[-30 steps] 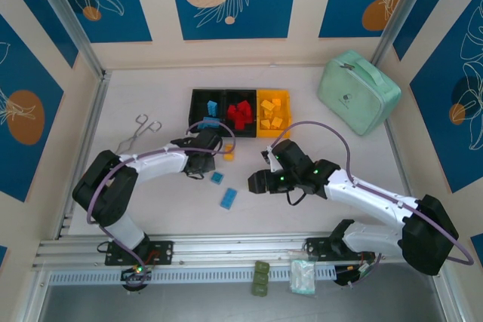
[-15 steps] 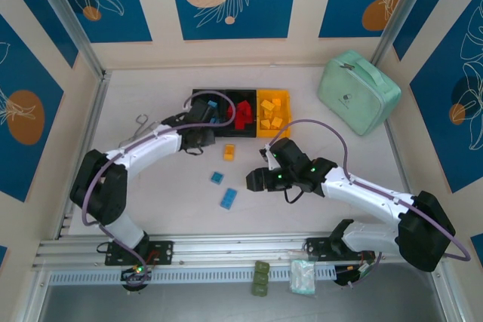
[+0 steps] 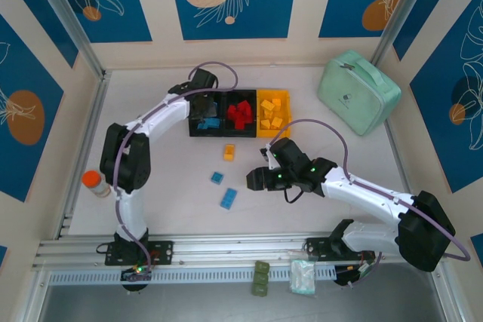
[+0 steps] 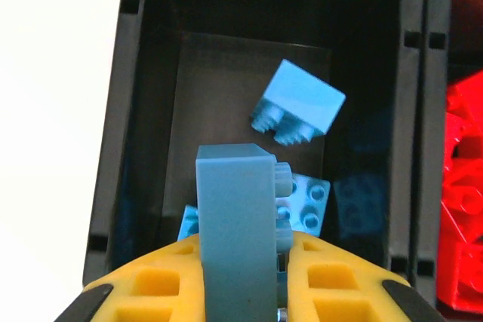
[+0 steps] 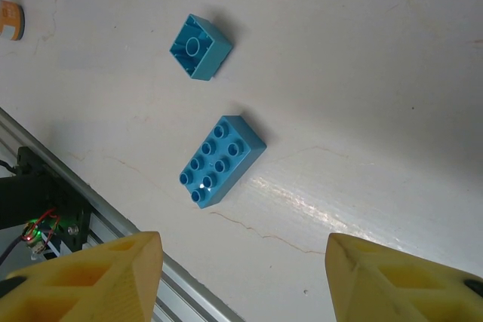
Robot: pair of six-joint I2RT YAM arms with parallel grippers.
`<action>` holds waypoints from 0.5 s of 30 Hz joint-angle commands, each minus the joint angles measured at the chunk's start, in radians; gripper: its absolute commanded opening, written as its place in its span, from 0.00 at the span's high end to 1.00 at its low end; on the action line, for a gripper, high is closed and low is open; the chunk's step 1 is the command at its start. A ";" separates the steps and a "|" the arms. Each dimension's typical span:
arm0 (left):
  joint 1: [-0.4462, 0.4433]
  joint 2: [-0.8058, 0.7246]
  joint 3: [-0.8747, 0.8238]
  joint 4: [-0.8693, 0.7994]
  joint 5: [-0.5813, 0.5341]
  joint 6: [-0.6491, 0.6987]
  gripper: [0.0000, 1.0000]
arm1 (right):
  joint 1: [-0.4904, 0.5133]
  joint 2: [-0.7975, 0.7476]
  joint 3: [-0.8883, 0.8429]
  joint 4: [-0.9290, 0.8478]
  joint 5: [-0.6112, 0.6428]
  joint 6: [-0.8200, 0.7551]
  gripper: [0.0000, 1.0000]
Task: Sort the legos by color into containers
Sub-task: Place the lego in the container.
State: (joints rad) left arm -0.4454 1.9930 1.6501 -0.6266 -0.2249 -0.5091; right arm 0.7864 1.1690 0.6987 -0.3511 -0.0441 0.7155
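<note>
Three joined containers stand in a row: a left black bin (image 3: 198, 96), a middle black bin (image 3: 229, 96) with red legos (image 3: 240, 114), and a yellow bin (image 3: 284, 94) with yellow legos. My left gripper (image 4: 241, 245) hangs over the left black bin (image 4: 132, 148), shut on an upright light blue lego (image 4: 234, 209). Three more blue legos (image 4: 299, 103) lie inside. My right gripper (image 5: 243, 265) is open, low over the table, close to a long blue lego (image 5: 223, 160) and a small blue one (image 5: 200, 47). A yellow-orange lego (image 3: 229, 151) lies loose below the bins.
A mint-green zip case (image 3: 358, 90) sits at the back right. An orange-topped round thing (image 3: 91, 181) stands near the left rail. Olive-green bricks (image 3: 261, 278) and a pale packet (image 3: 303, 277) lie on the front ledge.
My left arm has swung from the table's middle up and back to the left black bin, carrying the blue lego. The right gripper edged slightly left, then stayed put.
</note>
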 commanded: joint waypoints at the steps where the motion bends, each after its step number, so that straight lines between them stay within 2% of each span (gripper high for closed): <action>1: 0.011 0.071 0.103 -0.084 -0.004 0.057 0.93 | 0.002 0.000 0.019 -0.005 0.011 0.015 0.40; 11: 0.013 0.170 0.204 -0.144 -0.089 0.078 0.90 | 0.002 0.003 0.021 -0.009 0.016 0.021 0.40; 14: 0.012 0.181 0.214 -0.151 -0.104 0.082 0.83 | 0.002 0.005 0.025 -0.009 0.014 0.019 0.40; 15: 0.011 0.184 0.217 -0.152 -0.106 0.081 0.77 | 0.002 0.005 0.027 -0.009 0.013 0.019 0.40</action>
State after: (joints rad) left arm -0.4408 2.1551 1.8233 -0.7418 -0.2939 -0.4461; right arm 0.7864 1.1690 0.6987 -0.3515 -0.0330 0.7265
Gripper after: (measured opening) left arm 0.225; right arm 0.598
